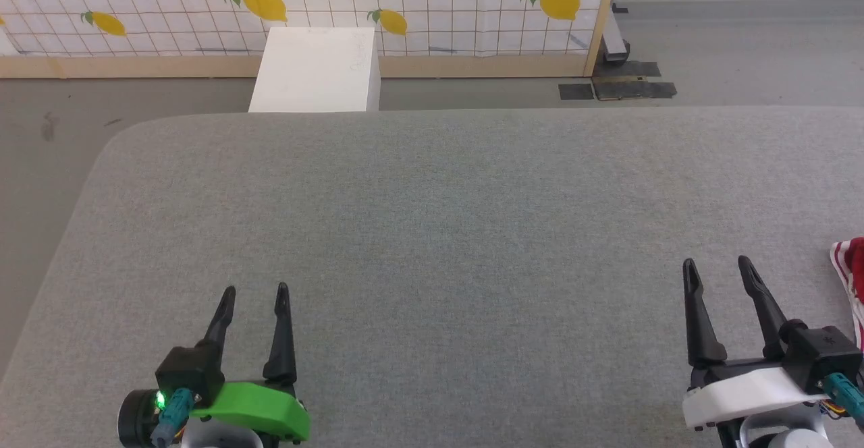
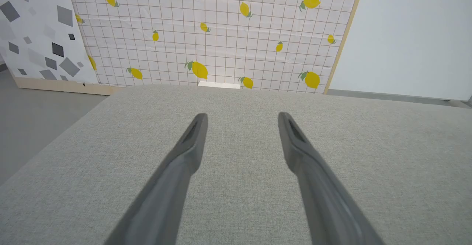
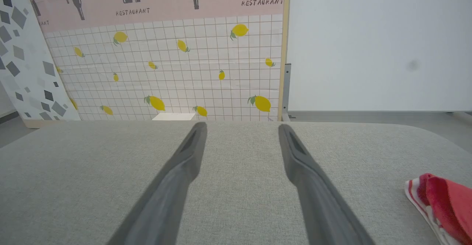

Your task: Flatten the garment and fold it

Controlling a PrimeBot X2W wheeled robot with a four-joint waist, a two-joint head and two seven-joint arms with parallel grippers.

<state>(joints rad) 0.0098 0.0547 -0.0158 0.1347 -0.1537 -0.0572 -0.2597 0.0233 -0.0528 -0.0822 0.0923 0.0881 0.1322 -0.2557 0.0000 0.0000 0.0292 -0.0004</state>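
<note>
Grey pad (image 1: 432, 198) — garment (image 1: 854, 266) bunched near right pincer (image 1: 715, 261).

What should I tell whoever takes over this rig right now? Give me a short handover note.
Left gripper: open, empty, above the grey padded table.
Right gripper: open, empty, above the same table.
Garment: bunched on the table at the head view's right edge, just right of the right gripper, mostly cut off.
Done: nothing; it is not flattened or folded.
Left: pick it up, spread it flat, fold it.
</note>
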